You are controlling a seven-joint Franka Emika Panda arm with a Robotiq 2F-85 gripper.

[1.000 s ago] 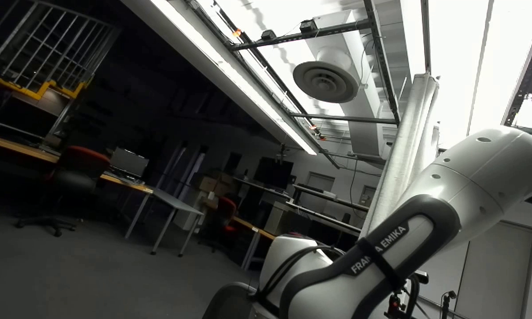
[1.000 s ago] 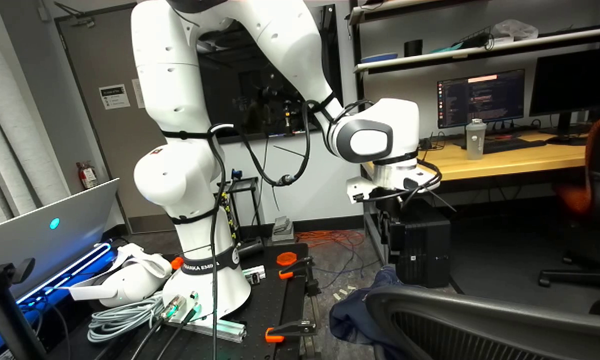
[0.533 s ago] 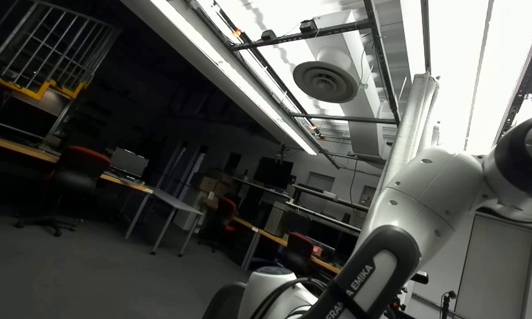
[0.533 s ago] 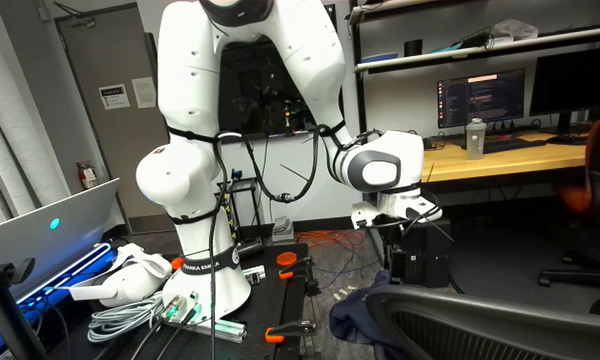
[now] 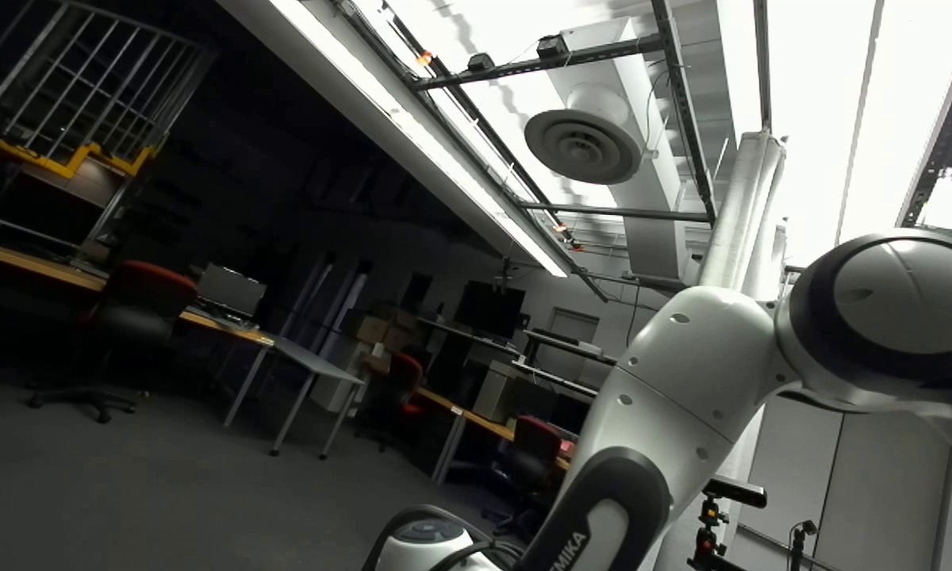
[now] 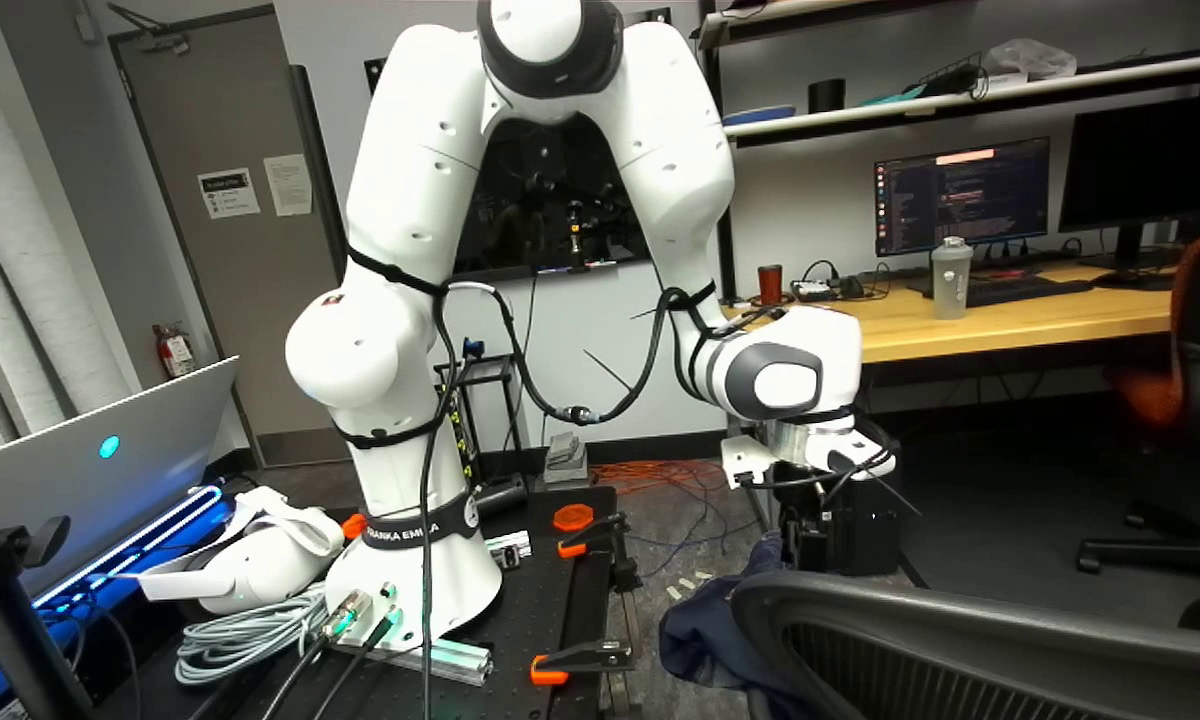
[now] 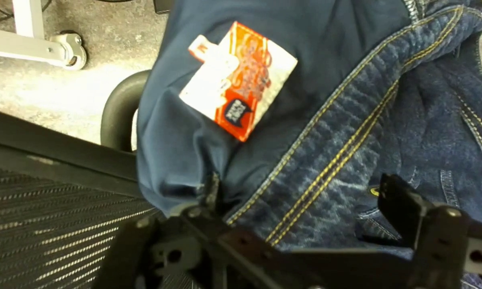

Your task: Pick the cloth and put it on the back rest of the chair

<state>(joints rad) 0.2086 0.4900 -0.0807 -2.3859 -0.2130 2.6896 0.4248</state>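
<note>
Wrist view: gripper [image 7: 300, 182] at 6, jaws wide apart over denim cloth [image 7: 325, 124], centre round to 3 o'clock; chair [image 7: 60, 224] at 8. At 11, tag [image 7: 201, 47] reads "M"; patch [image 7: 241, 80] print blurry. Exterior view: arm [image 5: 666, 388] says "EMIKA".

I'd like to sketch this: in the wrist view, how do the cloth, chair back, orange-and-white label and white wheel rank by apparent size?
Largest first:
1. Cloth
2. Chair back
3. Orange-and-white label
4. White wheel
</note>
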